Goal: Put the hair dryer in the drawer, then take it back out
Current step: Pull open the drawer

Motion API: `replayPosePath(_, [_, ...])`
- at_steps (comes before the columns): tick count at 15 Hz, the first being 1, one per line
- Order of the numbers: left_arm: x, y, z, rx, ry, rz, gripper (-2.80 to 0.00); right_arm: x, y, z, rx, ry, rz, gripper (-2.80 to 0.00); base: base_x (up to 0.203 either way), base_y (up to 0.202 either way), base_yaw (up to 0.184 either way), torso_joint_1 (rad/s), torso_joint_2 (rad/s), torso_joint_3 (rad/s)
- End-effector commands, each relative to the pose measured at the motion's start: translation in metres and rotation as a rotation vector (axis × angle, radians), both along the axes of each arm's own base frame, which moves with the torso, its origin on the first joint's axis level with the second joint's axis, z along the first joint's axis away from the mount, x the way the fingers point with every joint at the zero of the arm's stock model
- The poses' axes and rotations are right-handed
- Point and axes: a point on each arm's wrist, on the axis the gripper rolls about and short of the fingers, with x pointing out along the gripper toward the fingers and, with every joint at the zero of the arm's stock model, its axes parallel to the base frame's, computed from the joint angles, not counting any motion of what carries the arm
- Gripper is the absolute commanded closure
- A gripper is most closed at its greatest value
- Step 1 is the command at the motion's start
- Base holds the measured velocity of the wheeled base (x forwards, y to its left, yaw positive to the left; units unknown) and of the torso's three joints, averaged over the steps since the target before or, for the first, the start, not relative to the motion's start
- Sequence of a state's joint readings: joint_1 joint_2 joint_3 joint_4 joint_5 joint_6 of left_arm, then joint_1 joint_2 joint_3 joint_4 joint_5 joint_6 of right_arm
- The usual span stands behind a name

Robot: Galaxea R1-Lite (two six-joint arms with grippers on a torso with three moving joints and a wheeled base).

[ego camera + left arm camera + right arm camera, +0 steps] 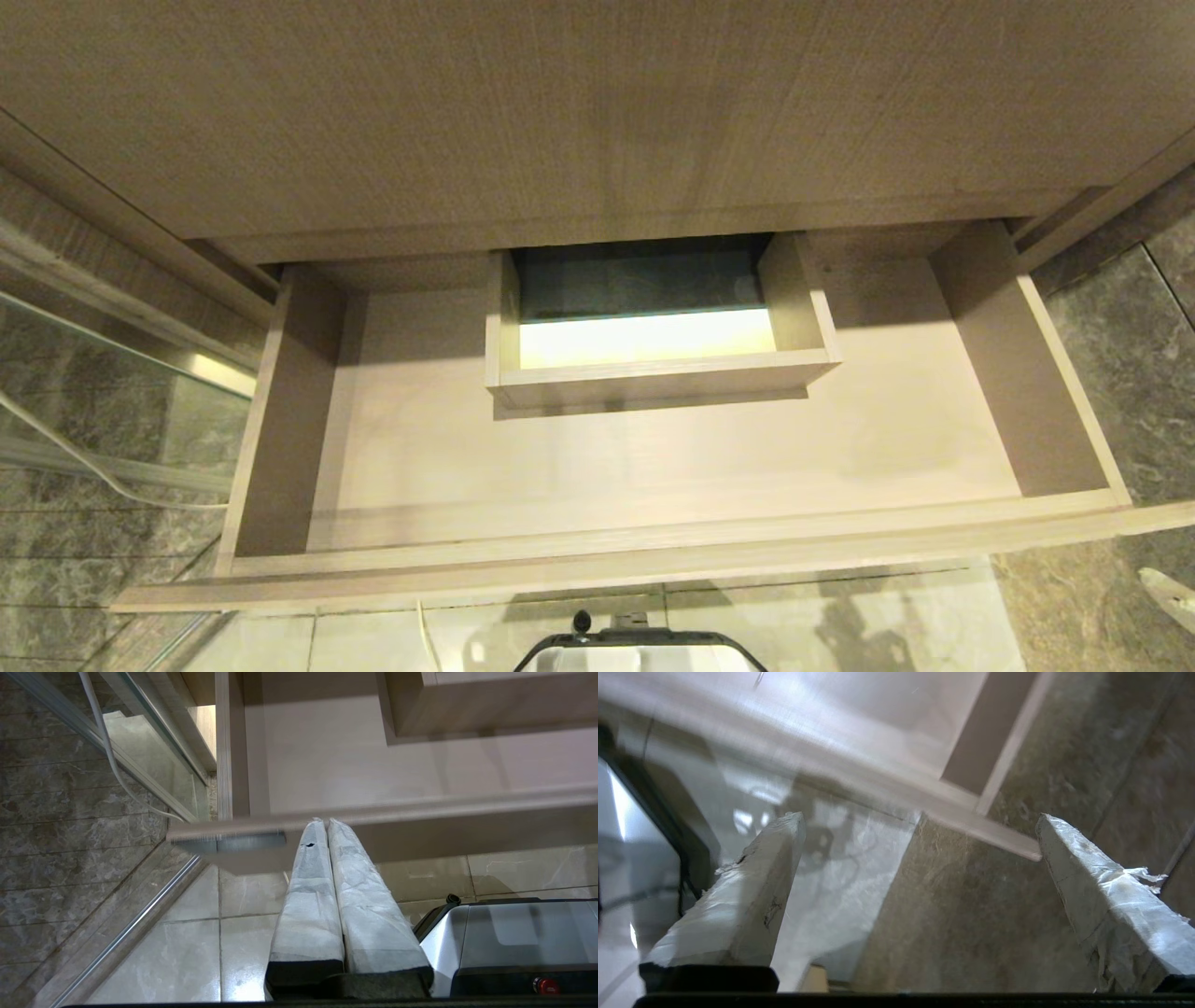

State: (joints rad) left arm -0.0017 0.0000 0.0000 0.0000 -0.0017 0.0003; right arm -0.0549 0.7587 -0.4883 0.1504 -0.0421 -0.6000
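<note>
The drawer (653, 467) stands pulled out below the wood-grain cabinet front, its pale interior bare around a boxed rectangular cut-out (653, 373). The hair dryer is out of view in every frame. My left gripper (324, 821) is shut with nothing between its fingers, low in front of the drawer's left front corner (224, 835). My right gripper (919, 815) is open and holds nothing, over the floor beside the drawer's right front corner (1017, 844). One pale fingertip (1167, 593) shows at the right edge of the head view.
A glass panel (93, 392) with a thin white cable (56, 448) behind it stands left of the drawer. Dark marble floor tiles (1120, 373) flank the right side. Glossy floor tiles (840, 625) and my own base (635, 653) lie below the drawer front.
</note>
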Motion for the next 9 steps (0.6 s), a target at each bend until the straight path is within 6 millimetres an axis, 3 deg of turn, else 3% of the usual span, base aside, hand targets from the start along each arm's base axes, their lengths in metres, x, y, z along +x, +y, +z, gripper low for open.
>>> replayPosePath(1, [0.000, 0.000, 0.000, 0.000, 0.002, 0.000, 0.00, -0.017, 0.000, 0.003, 0.053, -0.089, -0.041, 0.00, 0.000, 0.000, 0.000, 0.000, 0.00, 0.000])
replayPosePath(6, [0.000, 0.000, 0.000, 0.000, 0.002, 0.000, 0.00, -0.027, 0.001, 0.010, 0.167, -0.211, -0.090, 0.00, 0.000, 0.000, 0.000, 0.000, 0.00, 0.000])
replayPosePath(9, [0.000, 0.000, 0.000, 0.000, 0.002, 0.000, 0.00, -0.036, 0.001, -0.009, 0.206, -0.244, -0.098, 0.00, 0.000, 0.000, 0.000, 0.000, 0.00, 0.000])
